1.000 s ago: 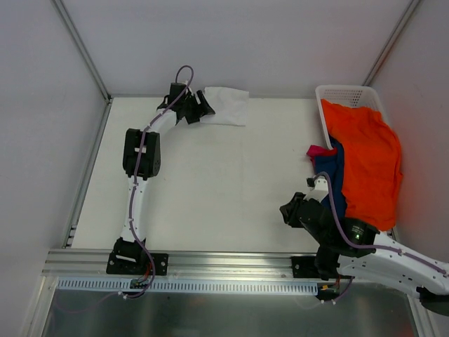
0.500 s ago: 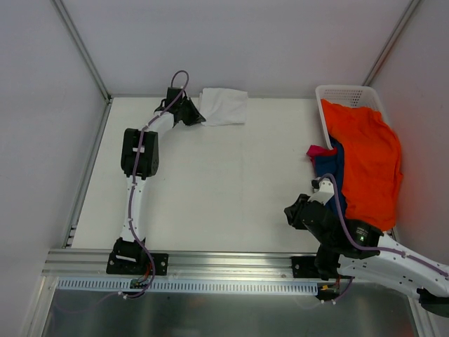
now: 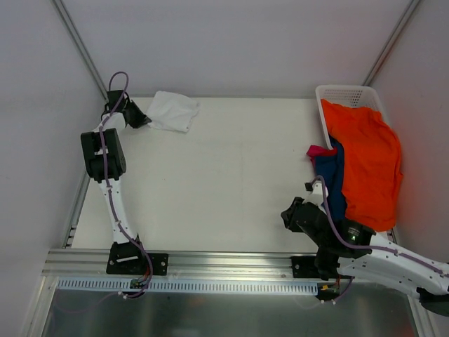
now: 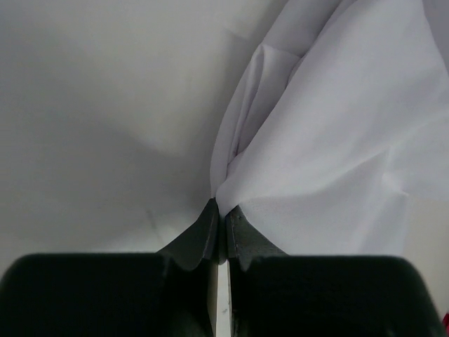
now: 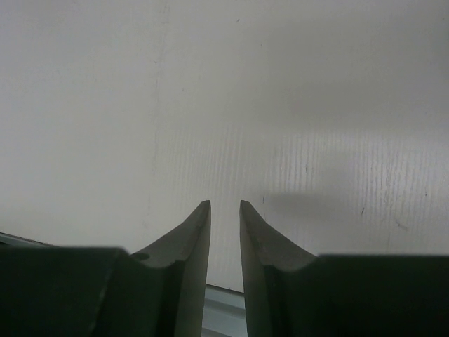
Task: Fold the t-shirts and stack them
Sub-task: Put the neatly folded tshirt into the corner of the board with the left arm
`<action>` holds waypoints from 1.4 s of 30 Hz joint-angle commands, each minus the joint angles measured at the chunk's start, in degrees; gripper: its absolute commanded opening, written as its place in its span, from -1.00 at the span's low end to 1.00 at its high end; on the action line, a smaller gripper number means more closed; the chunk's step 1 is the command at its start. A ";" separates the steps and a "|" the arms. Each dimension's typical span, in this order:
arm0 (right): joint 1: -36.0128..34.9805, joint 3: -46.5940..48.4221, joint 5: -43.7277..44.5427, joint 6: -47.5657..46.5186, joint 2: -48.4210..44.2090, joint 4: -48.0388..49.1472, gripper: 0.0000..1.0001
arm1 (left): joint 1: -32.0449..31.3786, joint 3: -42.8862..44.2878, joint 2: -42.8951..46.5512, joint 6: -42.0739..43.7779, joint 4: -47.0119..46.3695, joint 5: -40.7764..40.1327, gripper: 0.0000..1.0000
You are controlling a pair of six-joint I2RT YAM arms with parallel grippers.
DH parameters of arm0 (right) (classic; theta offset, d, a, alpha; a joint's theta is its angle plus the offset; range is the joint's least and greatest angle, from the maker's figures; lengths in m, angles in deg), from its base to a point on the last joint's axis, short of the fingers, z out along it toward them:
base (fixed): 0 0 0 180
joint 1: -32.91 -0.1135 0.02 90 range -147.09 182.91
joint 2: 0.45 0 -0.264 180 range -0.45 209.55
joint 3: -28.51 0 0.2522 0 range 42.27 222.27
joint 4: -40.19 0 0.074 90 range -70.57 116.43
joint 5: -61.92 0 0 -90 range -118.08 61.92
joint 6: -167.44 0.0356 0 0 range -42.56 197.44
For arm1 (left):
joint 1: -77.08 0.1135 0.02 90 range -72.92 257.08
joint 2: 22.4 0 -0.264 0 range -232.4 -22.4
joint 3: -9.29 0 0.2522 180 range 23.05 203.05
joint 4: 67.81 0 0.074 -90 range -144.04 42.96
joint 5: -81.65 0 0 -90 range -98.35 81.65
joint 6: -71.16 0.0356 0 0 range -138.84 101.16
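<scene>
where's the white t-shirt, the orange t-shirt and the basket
white t-shirt (image 3: 172, 111), top external view, middle of the bundled cloth
orange t-shirt (image 3: 368, 158), top external view, middle of its spread cloth
basket (image 3: 347, 95), top external view, bare lattice at its far end

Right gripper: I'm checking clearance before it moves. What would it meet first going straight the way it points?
Ahead of the right gripper its wrist view shows only bare table, so it would probably meet the tabletop first. How far off that is remains unclear.
</scene>
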 commanded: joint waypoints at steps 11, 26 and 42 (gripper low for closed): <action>-0.34 -0.93 1.64 1.97 -1.03 -1.57 -0.46 | 11.97 8.28 0.32 3.21 4.11 1.87 -1.00; -0.34 -0.93 2.35 -0.22 -0.32 -2.80 -0.43 | 20.15 6.19 3.92 5.58 5.69 -3.20 -1.00; -0.25 -3.83 -0.11 0.30 -5.59 -4.56 -0.38 | 21.90 -17.28 24.05 -3.54 -16.50 -0.61 0.98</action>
